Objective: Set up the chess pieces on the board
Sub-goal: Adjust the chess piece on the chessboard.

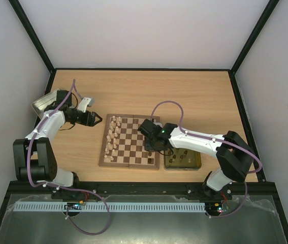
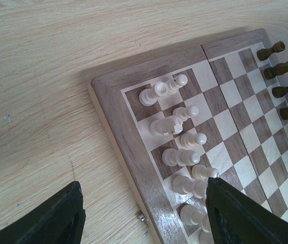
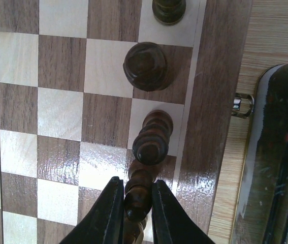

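Your right fingers (image 3: 108, 213) pinched a dark piece (image 3: 137, 195) at the right edge of the board (image 3: 212, 101), likely to stand it in its row; your left fingers (image 2: 47, 218) hung wide, empty, by the left edge, sparing the cream pieces (image 2: 177, 157).

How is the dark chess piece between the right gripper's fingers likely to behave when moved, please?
The dark chess piece looks slender and ridged, so it probably tips easily once released. Its glossy turned wood may pivot or slip in the right gripper. Small and wooden, likely light.
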Robot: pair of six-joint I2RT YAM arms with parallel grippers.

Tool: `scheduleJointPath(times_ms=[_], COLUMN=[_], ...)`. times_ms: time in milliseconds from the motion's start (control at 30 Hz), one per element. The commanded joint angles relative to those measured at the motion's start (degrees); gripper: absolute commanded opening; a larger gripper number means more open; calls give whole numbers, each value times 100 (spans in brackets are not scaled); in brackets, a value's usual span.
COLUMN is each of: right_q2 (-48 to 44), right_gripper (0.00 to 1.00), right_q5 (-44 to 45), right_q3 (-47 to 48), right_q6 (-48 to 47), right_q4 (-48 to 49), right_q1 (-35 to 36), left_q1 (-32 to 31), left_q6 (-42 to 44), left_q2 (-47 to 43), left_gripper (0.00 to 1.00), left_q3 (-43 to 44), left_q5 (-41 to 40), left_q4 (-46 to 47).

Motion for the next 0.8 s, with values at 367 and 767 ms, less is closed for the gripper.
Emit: scheduleJointPath(times_ms=[367,767], right_q2=[-167,-77], right_gripper=[13,17], right_q5=[162,92], right_q3=[-52,-76], right_q6=[-15,-5], right_q4=[-211,-97], right_q1=[25,29], left_q1=[-12,-12], left_q6=[41,50], left_q2=[-20,-1], left_gripper=[66,66], left_q3=[-51,-59], left_q5=[28,17], left_q4=[-38,-39])
